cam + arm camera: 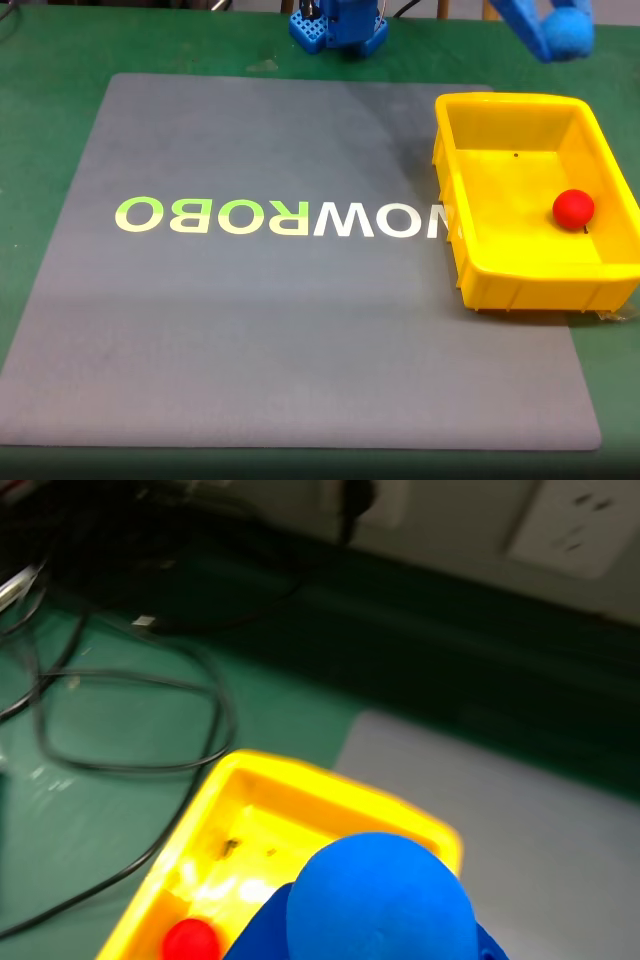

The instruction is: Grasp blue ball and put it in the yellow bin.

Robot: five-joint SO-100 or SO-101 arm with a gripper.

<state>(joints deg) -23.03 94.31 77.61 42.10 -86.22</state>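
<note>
Blue plastic two-finger tool (552,28), top right corner of the fixed view, raised off the worktop: closed on a small matte blue foam-like ball (568,33), held clear above the far edge of the bin. Same tool (372,920) at the bottom edge of the wrist view, with the blue ball (375,898) large and close against the lens, blue finger plastic just visible at either side beneath it.

Directly below the tool: bright yellow rectangular plastic bin (452,205) with rolled rim and sloping walls, upright, resting partly on the mat's right edge and partly on the green surface. In the wrist view, yellow bin rim (300,776) under and behind the held ball.

Inside the bin, nearer the camera than the tool in the fixed view: small red ball (573,208), same size as the blue one, lying on the bin floor toward the right wall; also seen low left in the wrist view (190,940).

Left of the tool: blue arm base (338,25) at the top edge.

Beneath all: grey rectangular mat (250,340) with mirrored lettering, on a green worktop (40,120).

Further out, wrist view: black cables (130,730) looped on the green surface; white wall sockets (575,520), blurred.
</note>
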